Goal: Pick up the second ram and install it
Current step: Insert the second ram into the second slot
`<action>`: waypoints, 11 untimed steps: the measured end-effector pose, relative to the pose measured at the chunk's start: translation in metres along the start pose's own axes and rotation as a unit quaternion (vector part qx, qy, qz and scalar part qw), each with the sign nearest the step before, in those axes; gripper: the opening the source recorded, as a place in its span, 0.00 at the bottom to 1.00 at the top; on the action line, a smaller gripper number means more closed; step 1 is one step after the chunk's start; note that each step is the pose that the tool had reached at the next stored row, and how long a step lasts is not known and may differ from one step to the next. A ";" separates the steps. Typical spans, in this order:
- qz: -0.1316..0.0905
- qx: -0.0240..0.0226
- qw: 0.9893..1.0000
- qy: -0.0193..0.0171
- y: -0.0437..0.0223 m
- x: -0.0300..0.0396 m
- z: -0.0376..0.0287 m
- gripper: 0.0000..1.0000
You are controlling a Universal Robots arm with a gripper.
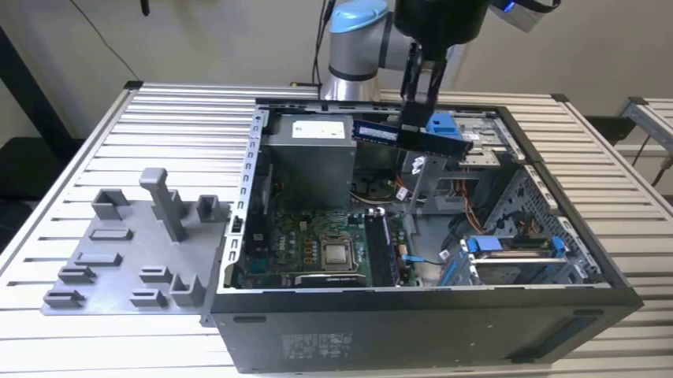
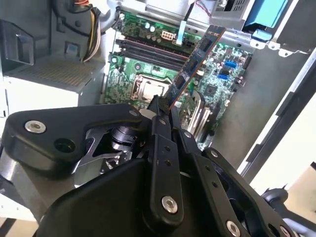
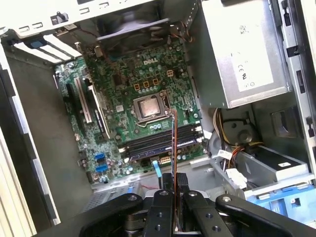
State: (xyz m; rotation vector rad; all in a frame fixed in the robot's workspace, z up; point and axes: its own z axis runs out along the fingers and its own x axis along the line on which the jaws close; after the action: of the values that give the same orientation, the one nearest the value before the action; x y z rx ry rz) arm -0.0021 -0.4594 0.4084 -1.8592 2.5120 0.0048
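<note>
My gripper [image 1: 418,126] hangs over the open computer case [image 1: 421,315], shut on the second ram [image 1: 410,135], a long dark blue stick held level above the case's far side. In the second wrist view the ram [image 2: 195,61] sticks out from between the fingertips of the gripper [image 2: 163,106] towards the motherboard. The first wrist view has the ram [image 3: 174,140] edge-on, gripped in the gripper [image 3: 174,180], with the memory slots [image 3: 158,140] on the green motherboard [image 3: 118,79] below it. Those slots [image 1: 379,248] lie beside the processor socket [image 1: 336,253].
A grey plastic tray [image 1: 105,260] with blocks and posts lies on the slatted table at the exterior view's left. Inside the case are a grey power supply [image 1: 310,150], cables [image 3: 224,136] and a blue drive bracket [image 1: 494,246]. The case walls stand tall around the motherboard.
</note>
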 end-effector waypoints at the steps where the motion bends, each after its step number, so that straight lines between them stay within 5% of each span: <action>1: 0.002 0.000 1.000 0.000 0.0000 0.0000 0.0000 0.14; 11: 0.061 0.001 0.998 0.000 0.0000 0.0000 0.0002 0.14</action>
State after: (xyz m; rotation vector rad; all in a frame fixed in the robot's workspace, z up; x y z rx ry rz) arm -0.0021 -0.4594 0.4082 -1.7029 2.6202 0.0033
